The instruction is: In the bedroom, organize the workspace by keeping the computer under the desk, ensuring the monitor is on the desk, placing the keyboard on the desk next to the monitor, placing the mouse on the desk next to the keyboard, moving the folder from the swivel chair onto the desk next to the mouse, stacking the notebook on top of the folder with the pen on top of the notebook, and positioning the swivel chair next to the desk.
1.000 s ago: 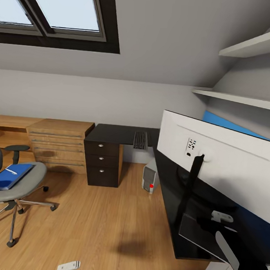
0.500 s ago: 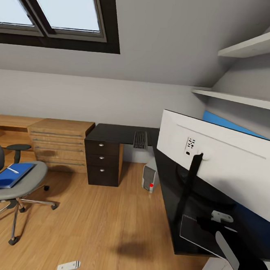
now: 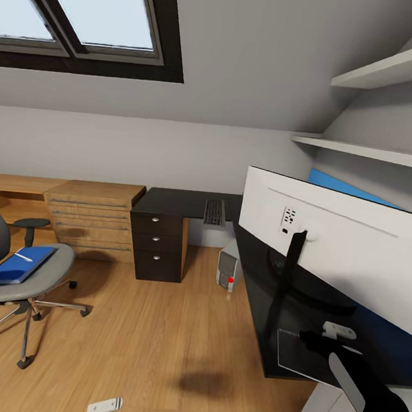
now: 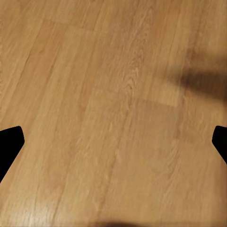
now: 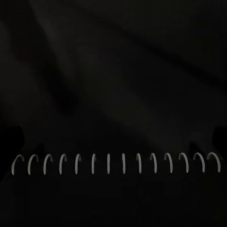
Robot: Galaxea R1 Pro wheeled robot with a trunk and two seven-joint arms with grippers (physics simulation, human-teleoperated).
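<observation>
Nearest to you, the left tool [image 3: 104, 409] hangs low over the wooden floor [image 3: 156, 345]; in the left wrist view its dark fingertips [image 4: 9, 144] sit at opposite edges, spread wide with only floorboards between them. Your right arm reaches over the near end of the surface [image 3: 267, 286], and the right tool [image 3: 335, 333] holds the notebook [image 3: 299, 355], a dark pad held up over the black top. The right wrist view looks straight down on its wire spiral binding [image 5: 113, 163]; the picture is dark, but you can tell that that tool is spread wide.

Just behind the notebook stands the monitor [image 3: 352, 250], on the surface with its white back turned toward you and its black stem running down to the base. A blue back panel [image 3: 342, 186] shows above it.

To your left, well apart from the surface, the swivel chair [image 3: 18, 277] stands on the floor with the blue folder [image 3: 19, 265] on its seat and the pen [image 3: 23, 257] lying on the folder.

Farther off, the computer [image 3: 228, 270] sits on the floor under the surface, beside a dark drawer unit [image 3: 159, 245]. The keyboard [image 3: 214, 212] lies on the far stretch of the black top, and a light wooden chest [image 3: 92, 221] stands against the wall.
</observation>
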